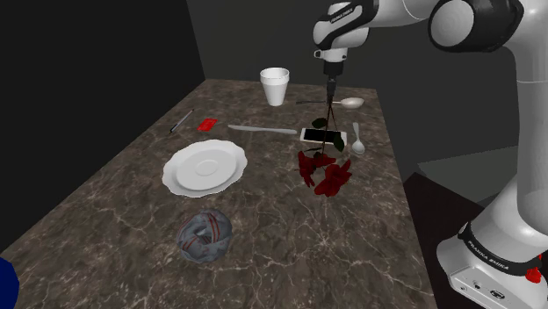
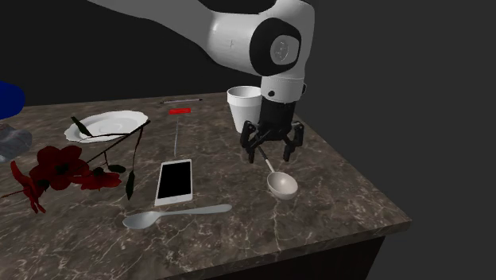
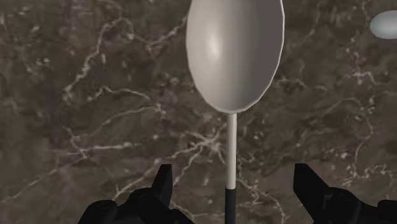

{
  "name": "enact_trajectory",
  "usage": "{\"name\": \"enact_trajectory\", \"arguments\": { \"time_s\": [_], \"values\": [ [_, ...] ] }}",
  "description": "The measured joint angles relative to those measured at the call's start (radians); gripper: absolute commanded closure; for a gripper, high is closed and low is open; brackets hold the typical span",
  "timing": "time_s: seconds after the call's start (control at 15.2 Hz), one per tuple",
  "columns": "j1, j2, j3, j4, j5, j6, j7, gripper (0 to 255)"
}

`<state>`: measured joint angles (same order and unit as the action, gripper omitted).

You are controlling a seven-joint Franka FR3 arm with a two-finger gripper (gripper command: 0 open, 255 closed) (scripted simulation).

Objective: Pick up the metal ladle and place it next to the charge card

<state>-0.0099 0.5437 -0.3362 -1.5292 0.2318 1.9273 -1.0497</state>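
On the veined tabletop the jaws stand released astride the ladle, whose thin handle may slip when clenched

Table: dark brown marble, pale veins, polished, faint sheen. Ladle: pale grey, smooth, soft metallic gleam in the bowl; stem thin and light, grip end dark and dull. Gripper: matt black. Arm: white shell, glossy, highlights on the curves. Plate: white, smooth, glazed look. Cup: white, matt; material unclear. Phone: glossy black screen, white frame. Cloth: crumpled grey fabric, soft folds.
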Motion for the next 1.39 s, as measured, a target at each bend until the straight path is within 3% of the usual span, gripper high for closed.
{"name": "enact_trajectory", "arguments": {
  "time_s": [0.46, 0.53, 1.39],
  "values": [
    [0.001, 0.006, 0.002, -0.012, 0.003, 0.018, -0.002, 0],
    [0.001, 0.006, 0.002, -0.012, 0.003, 0.018, -0.002, 255],
    [0.0, -0.002, -0.001, 0.003, -0.001, -0.005, 0.001, 255]
  ]
}}
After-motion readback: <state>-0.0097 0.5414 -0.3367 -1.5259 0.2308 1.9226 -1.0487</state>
